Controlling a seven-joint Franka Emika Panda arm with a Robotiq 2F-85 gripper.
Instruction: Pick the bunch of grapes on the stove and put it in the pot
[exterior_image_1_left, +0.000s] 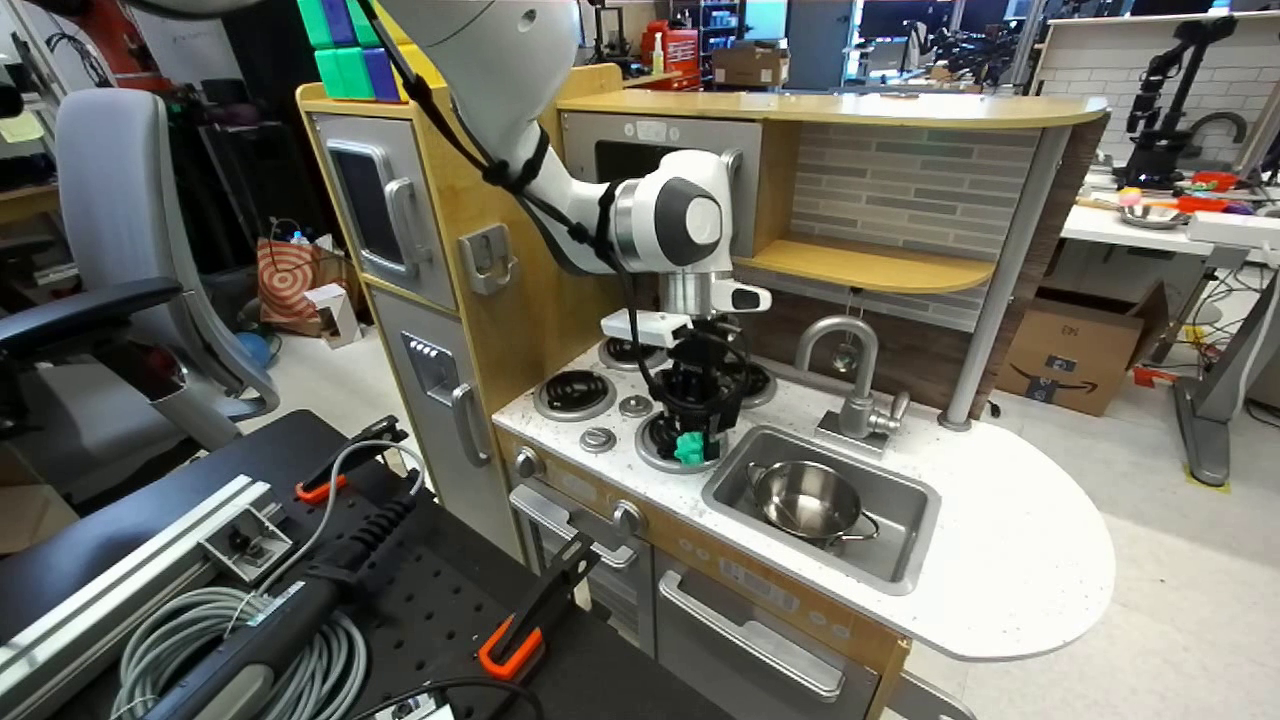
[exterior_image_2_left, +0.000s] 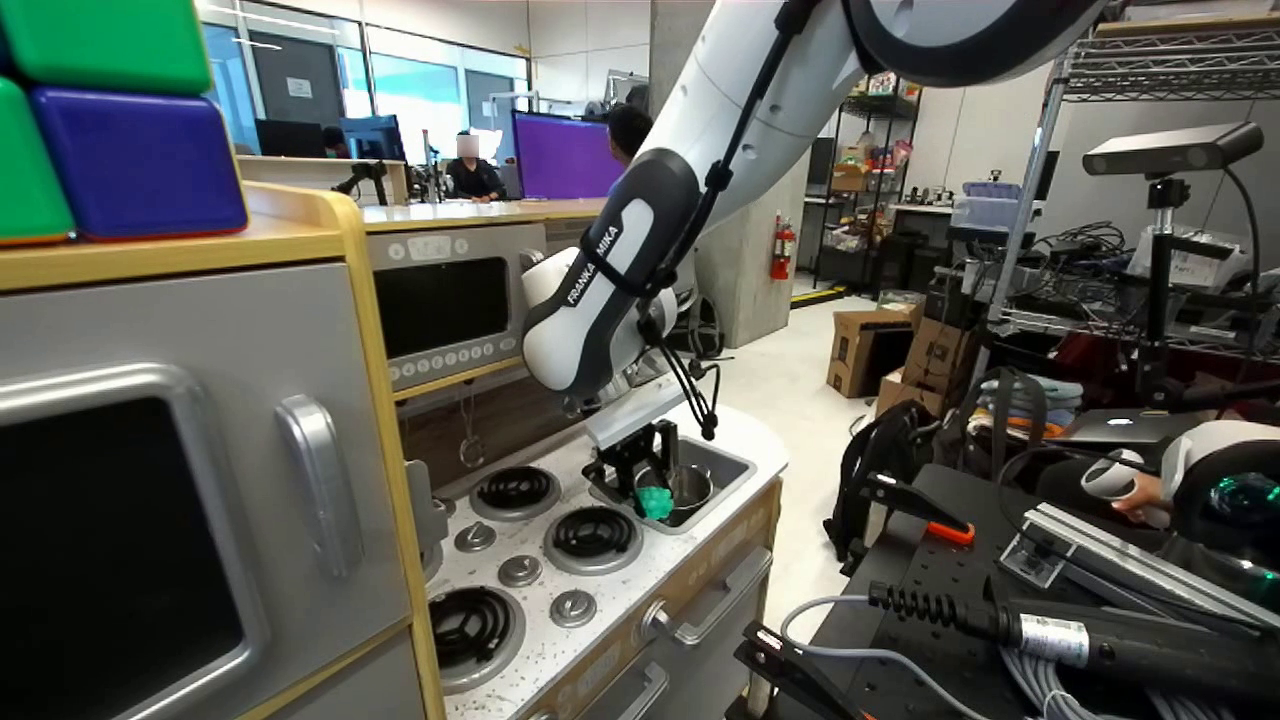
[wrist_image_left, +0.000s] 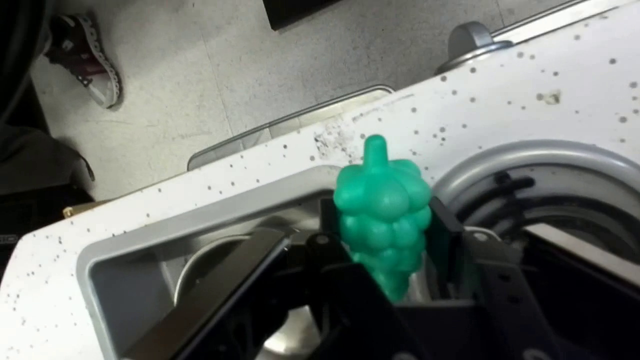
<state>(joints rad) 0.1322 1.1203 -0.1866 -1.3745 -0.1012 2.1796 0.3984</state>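
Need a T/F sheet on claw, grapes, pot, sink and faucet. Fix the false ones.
1. The claw holds the grapes. True.
2. The pot is covered. False: its top is open.
3. The pot stands on the stove. False: it is in the sink.
4. In the wrist view, the grapes' stem points toward the top of the picture. True.
5. The grapes are in the pot. False: they are outside it, in the claw.
6. A faucet stands at the sink's edge. True.

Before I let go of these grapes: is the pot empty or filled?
Empty, as far as visible: in an exterior view, only bare shiny metal shows inside the pot.
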